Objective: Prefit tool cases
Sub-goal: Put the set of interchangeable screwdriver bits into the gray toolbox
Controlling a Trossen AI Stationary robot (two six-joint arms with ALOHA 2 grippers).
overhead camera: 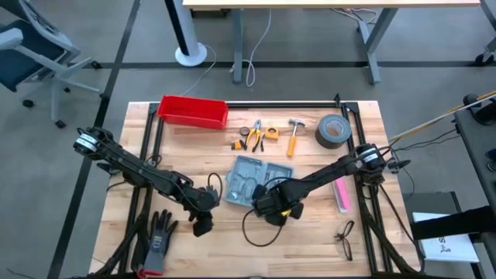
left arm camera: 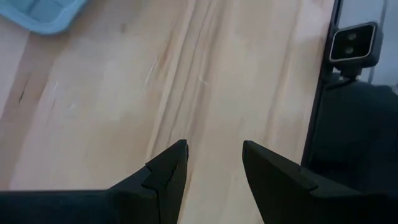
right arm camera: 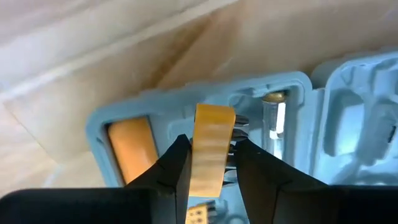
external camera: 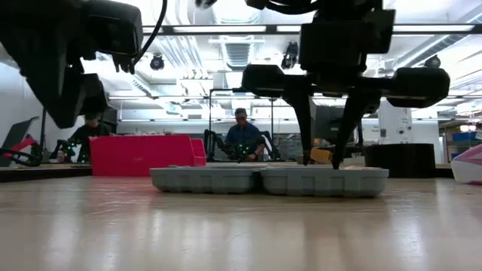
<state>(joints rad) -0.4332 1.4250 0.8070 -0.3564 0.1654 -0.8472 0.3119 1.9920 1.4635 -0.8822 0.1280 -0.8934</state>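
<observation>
Over the open tool case (right arm camera: 205,124), the right gripper (right arm camera: 211,158) pinches a yellow tool (right arm camera: 208,146); the light, stiff case probably slides easily, so its rim suits the left gripper (left arm camera: 214,165), parted and empty beside it.

Red bin (overhead camera: 193,111), hammer (overhead camera: 294,135), tape roll (overhead camera: 332,130), pliers (overhead camera: 254,135), black glove (overhead camera: 160,232), glasses (overhead camera: 345,239)

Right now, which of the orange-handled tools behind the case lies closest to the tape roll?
The hammer, orange handle with a steel head; it lies right beside the grey tape roll. The pliers lie farther from it.
</observation>
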